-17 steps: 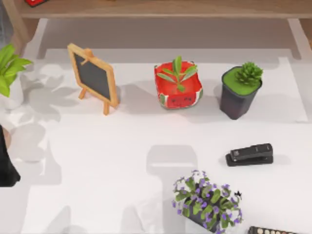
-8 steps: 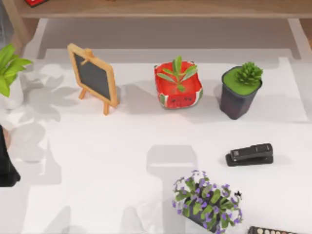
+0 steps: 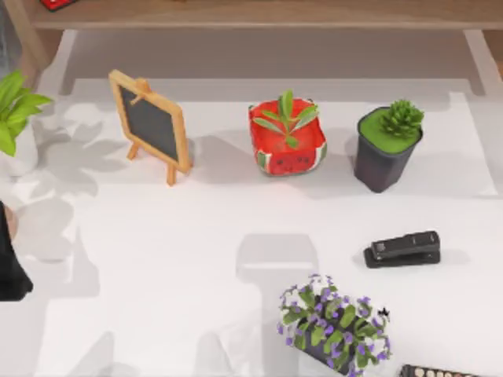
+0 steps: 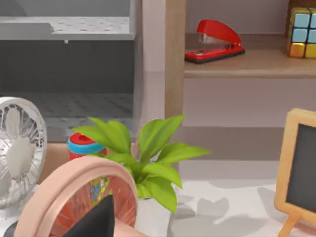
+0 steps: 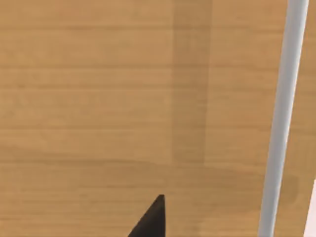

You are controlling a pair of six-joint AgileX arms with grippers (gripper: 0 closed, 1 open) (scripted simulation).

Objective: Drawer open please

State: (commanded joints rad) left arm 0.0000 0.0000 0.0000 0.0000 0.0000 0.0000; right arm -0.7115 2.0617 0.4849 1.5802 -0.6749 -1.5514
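Four potted plants ring the chalkboard [image 3: 151,124]; two staplers: red [image 4: 216,40] behind it, black [image 3: 402,248] right. Open tabletop [image 3: 181,259] before it. Right gripper fingertip [image 5: 150,219] faces a wood panel [image 5: 98,98] with handle bar [image 5: 279,118].

The left arm [image 3: 9,263] is sitting at the table's left edge as a dark shape. One dark fingertip [image 5: 150,219] of the right gripper is pointing close at a wooden surface.

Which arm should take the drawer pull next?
Right, probably. Its wrist view sits close against a light wooden panel with a grey metal bar like a handle. The left wrist view faces a green leafy plant and shelves.
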